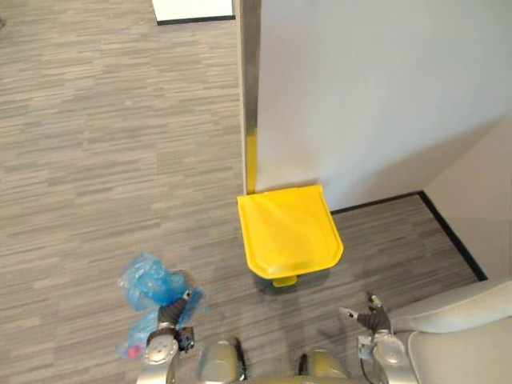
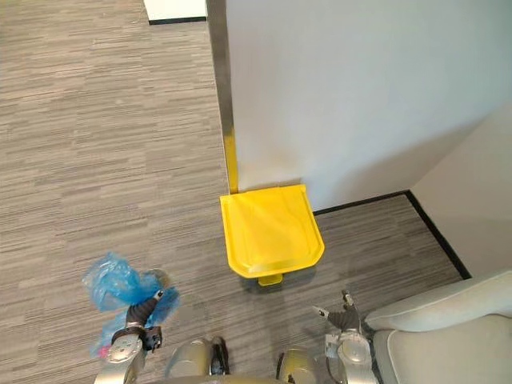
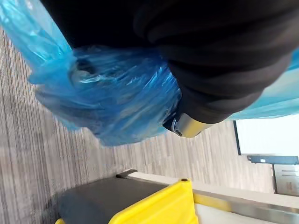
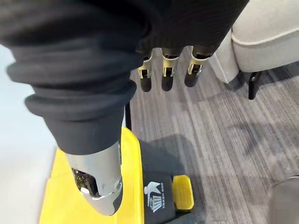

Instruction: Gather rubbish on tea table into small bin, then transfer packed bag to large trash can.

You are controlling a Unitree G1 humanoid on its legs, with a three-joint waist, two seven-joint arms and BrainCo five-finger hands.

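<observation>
Blue bag [image 1: 146,282] is up off the carpet [image 1: 96,144] at near left, bunched round the L hand [image 1: 170,314]. The plastic wraps over that hand, so can't tell how it grips. In the L wrist view the bag hangs crumpled and see-through in front of the dark cover, w/ carpet well below it. Something red shows through the plastic at the bag's near end; too small to tell what it is. Large trash can [image 4: 159,196] stands mid-scene, right of the bag and well apart from it. It has a black body and a yellow lid [image 1: 288,230], and the lid lies flat and shut. Its yellow pedal [image 1: 283,281] sticks out at the near side, at carpet level. The can's far edge sits against a pale wall [image 1: 376,96], by the wall's metal corner strip [image 1: 250,88]. R hand [image 4: 166,70] hangs at near right, between the can and a light grey armchair [image 1: 460,324]. Its fingers are straight, fully spread, pointing down, w/ nothing in them and touching nothing.
</observation>
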